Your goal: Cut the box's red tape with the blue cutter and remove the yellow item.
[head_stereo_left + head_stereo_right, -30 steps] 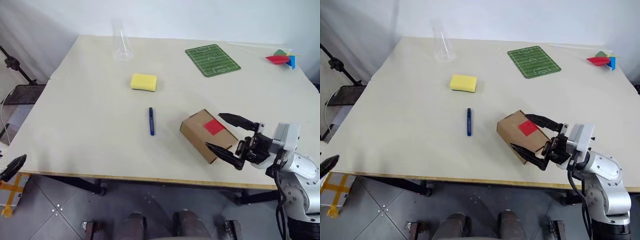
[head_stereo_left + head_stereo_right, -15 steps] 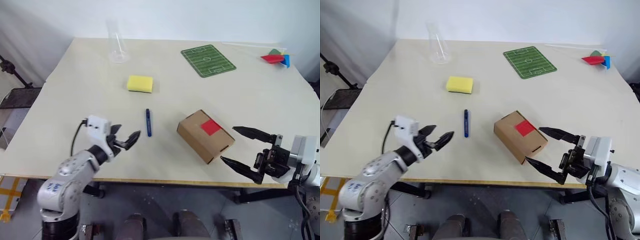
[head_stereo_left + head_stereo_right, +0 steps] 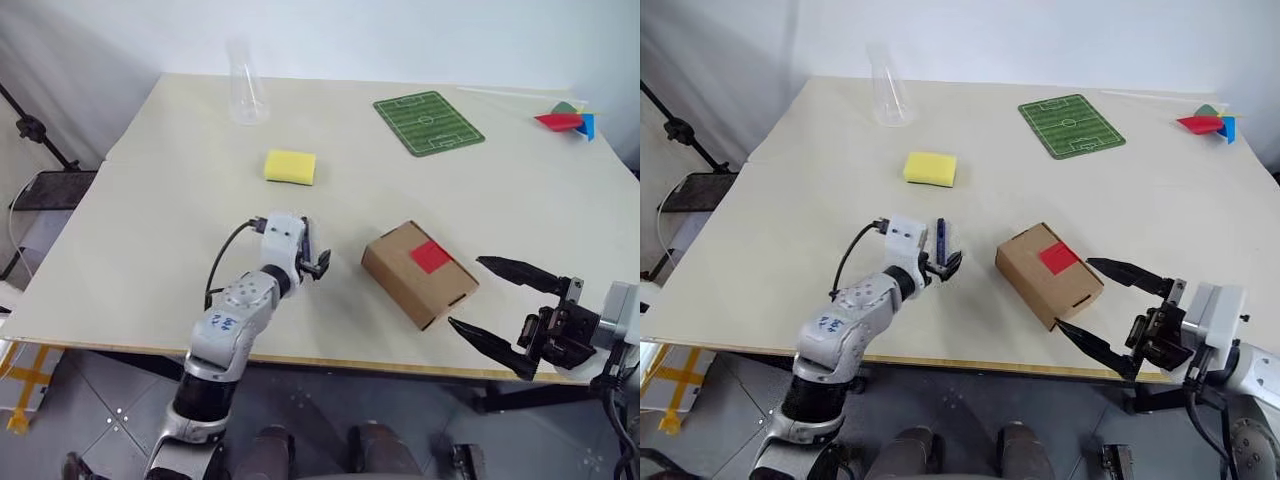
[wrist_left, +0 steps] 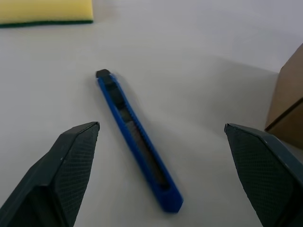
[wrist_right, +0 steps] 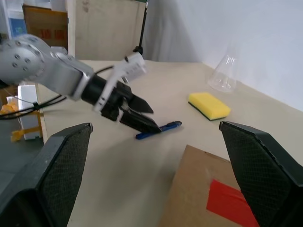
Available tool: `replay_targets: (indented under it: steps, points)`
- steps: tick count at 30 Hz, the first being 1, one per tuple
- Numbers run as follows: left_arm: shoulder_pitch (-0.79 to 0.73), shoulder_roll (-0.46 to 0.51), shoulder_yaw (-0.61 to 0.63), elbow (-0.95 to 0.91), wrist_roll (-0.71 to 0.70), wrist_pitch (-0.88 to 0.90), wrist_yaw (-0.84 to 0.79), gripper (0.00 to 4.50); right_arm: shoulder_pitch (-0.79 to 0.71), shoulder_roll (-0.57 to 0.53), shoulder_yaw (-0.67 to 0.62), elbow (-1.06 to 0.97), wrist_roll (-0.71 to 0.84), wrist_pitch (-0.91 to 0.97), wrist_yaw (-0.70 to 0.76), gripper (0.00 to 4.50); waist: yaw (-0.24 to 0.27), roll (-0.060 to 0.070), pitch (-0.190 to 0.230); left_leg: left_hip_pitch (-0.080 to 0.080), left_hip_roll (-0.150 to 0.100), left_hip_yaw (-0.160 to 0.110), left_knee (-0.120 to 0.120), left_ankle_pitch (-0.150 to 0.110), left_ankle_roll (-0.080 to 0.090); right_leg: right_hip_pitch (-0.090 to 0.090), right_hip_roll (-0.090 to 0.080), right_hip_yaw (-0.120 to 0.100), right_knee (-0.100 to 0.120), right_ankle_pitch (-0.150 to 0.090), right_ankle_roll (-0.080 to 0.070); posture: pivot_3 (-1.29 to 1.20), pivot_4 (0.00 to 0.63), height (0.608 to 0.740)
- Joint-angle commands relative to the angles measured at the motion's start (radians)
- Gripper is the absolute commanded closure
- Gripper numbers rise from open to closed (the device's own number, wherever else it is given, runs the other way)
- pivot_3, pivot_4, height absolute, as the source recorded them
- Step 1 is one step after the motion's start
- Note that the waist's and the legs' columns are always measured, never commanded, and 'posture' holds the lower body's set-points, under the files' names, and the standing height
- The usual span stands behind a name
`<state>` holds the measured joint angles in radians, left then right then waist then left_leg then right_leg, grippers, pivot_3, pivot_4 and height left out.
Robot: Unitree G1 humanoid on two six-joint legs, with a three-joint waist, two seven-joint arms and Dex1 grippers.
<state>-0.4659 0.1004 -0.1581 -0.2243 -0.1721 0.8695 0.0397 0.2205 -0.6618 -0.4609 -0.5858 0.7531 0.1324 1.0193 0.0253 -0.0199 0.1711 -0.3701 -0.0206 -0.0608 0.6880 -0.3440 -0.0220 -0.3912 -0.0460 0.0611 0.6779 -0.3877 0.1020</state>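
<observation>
Now that the left gripper (image 4: 161,175) has swung in, spread wide astride the cutter (image 4: 137,144) lying left of the box (image 3: 418,272), pickup can follow; right gripper (image 3: 505,303), also spread, has backed off the box.

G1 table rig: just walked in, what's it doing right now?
The left gripper is open and lined up over the blue cutter, which lies flat on the table between its fingers, not yet gripped. The right gripper hangs open just off the box, not touching it. The red tape on the box looks intact, so nothing is cut yet. A yellow sponge lies beyond the cutter.
</observation>
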Motion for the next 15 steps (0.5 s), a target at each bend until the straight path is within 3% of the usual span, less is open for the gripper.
replay_targets:
  steps: [1, 8, 11, 15]
  points:
    - [-0.021, -0.018, -0.006, 0.018, 0.066, -0.007, 0.045, 0.01, -0.003, -0.016, -0.021, -0.035, 0.031, 0.008, -0.013, 0.0, -0.001, 0.0, 0.0, 0.0, 0.0, 0.0, 0.0, 0.0, 0.0, 0.0, 0.0, 0.0, 0.0, 0.0, 0.0, 0.0, 0.15, 0.74]
    - [-0.096, -0.118, 0.029, 0.172, 0.088, 0.01, 0.077, 0.01, -0.072, -0.032, -0.017, -0.004, 0.05, 0.033, -0.042, 0.0, 0.004, 0.0, 0.0, 0.0, 0.0, 0.0, 0.001, 0.0, 0.0, 0.0, 0.0, 0.0, 0.0, 0.0, 0.001, 0.0, 0.15, 0.74]
    - [-0.114, -0.124, -0.011, 0.221, 0.115, -0.039, 0.05, 0.01, -0.09, -0.03, -0.011, -0.008, 0.06, 0.048, -0.06, 0.0, 0.004, 0.0, 0.0, 0.0, 0.0, 0.0, 0.0, 0.0, 0.0, 0.0, 0.0, 0.0, -0.001, 0.0, 0.001, 0.0, 0.15, 0.74]
    - [-0.116, -0.177, 0.039, 0.26, 0.118, 0.0, 0.097, 0.01, -0.098, -0.029, -0.003, -0.016, 0.061, 0.056, -0.068, 0.0, 0.008, 0.0, 0.0, -0.001, 0.0, 0.0, 0.0, 0.0, 0.0, 0.0, -0.001, 0.0, -0.002, 0.001, 0.001, 0.0, 0.15, 0.74]
